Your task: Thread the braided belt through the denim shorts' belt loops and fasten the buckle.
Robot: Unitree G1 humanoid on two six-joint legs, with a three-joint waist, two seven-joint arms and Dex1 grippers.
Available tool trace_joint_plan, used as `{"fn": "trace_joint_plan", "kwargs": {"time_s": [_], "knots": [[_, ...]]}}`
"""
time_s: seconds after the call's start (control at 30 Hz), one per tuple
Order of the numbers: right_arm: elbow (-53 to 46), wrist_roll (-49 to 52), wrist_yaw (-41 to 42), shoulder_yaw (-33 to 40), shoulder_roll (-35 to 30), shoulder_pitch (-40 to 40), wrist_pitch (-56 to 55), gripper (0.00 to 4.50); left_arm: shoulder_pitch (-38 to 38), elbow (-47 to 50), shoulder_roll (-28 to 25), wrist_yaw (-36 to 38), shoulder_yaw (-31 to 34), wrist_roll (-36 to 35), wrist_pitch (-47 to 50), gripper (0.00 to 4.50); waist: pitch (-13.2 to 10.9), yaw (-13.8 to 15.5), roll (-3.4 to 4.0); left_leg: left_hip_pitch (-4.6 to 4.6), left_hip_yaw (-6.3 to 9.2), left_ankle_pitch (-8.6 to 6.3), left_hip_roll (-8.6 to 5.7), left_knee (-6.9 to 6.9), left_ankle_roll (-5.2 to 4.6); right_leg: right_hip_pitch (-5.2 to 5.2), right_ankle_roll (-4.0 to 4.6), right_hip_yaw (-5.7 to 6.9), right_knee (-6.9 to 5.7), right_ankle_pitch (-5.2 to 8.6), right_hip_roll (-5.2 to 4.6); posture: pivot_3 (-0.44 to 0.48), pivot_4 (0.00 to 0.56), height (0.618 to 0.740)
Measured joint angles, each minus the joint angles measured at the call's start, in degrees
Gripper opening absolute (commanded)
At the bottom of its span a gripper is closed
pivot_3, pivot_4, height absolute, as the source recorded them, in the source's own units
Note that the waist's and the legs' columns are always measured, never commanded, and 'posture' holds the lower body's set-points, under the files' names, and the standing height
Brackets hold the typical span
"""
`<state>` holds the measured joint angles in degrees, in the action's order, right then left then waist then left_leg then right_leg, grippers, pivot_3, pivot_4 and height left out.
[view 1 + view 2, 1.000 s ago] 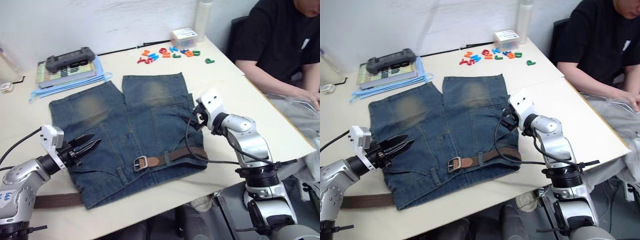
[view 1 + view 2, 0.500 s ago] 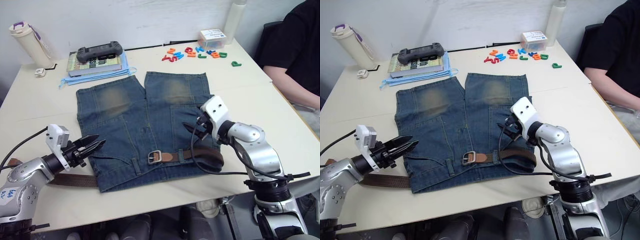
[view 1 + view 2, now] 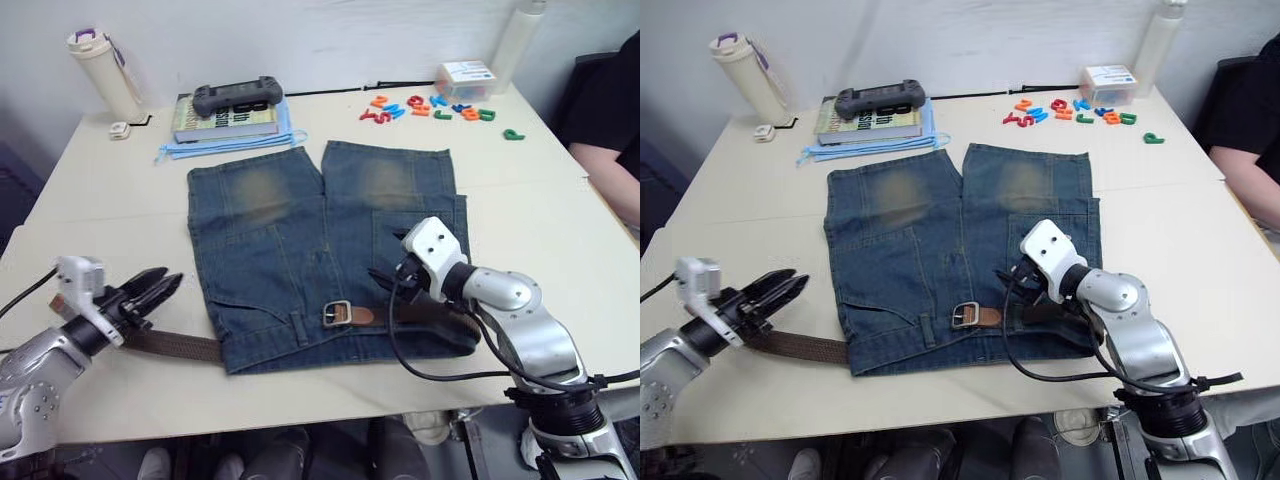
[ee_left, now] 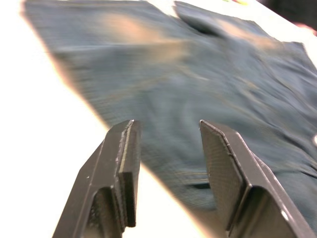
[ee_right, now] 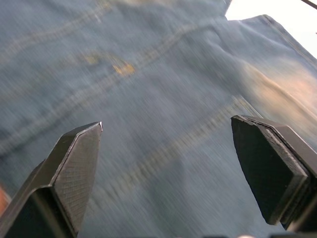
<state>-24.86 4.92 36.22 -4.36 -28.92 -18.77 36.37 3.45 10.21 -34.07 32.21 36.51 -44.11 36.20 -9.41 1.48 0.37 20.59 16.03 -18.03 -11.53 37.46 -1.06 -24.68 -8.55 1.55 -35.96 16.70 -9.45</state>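
The denim shorts [image 3: 325, 255] lie flat in the middle of the surface [image 3: 110, 210], legs pointing toward the far wall and waistband toward the near edge. The braided belt [image 3: 175, 345] runs along that waistband: its brown strap sticks out past the shorts' left side onto bare surface, while the buckle [image 3: 337, 314] and tan leather end rest on the denim near the middle of the waist.

The left pincer [image 3: 150, 292] hovers over open surface just left of the shorts, close to the strap's free end, fingers parted and holding nothing. The right pincer [image 3: 388, 283] sits over the shorts' right side, just right of the buckle, spread wide and empty; a black cable loops from it across the waistband.

At the far edge sit a book [image 3: 228, 116] with a game controller [image 3: 238, 96] on top, a bottle [image 3: 98, 58], scattered coloured letters [image 3: 430, 108] and a small box [image 3: 465, 75]. Bare surface lies on both sides of the shorts.
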Motion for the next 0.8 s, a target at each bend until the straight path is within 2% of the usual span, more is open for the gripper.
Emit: {"fn": "trace_joint_plan", "kwargs": {"time_s": [0.23,0.33,0.57,0.8], "knots": [[-6.6,4.2,-0.5,2.5,-0.3,4.3,2.0,4.47,2.8,-5.0,2.1,-8.0,10.9,-5.7,4.4,2.19,-0.1,0.4,-0.22,-0.18,-1.54,-0.58,1.04,-0.23,0.11,-0.71,0.22,-1.37,0.21,-0.03,1.00,0.000,0.150,0.730],[-10.9,6.7,-0.1,2.6,-1.1,5.2,3.6,4.47,3.5,-7.0,2.5,-10.8,13.2,-7.4,5.8,2.19,-0.2,0.1,-0.38,-0.42,-2.39,-0.77,1.48,-0.26,0.13,-0.78,0.40,-1.65,0.22,-0.16,1.18,0.000,0.150,0.730],[-19.9,14.7,3.5,4.4,-6.1,8.2,8.8,4.47,4.9,-11.1,4.2,-17.7,21.1,-12.5,8.2,2.19,-0.2,0.1,-0.69,-0.46,-3.04,-1.17,2.22,-0.03,0.26,-0.80,0.66,-1.97,0.54,-0.49,1.98,0.000,0.150,0.730],[-20.8,17.0,2.0,4.7,-6.8,7.7,10.3,4.47,7.3,-14.2,5.0,-23.0,25.7,-16.3,9.9,2.19,-0.2,0.3,-0.85,-0.53,-3.29,-1.26,2.44,-0.03,0.32,-0.83,0.82,-2.09,0.60,-0.58,2.17,0.000,0.150,0.730]]}}
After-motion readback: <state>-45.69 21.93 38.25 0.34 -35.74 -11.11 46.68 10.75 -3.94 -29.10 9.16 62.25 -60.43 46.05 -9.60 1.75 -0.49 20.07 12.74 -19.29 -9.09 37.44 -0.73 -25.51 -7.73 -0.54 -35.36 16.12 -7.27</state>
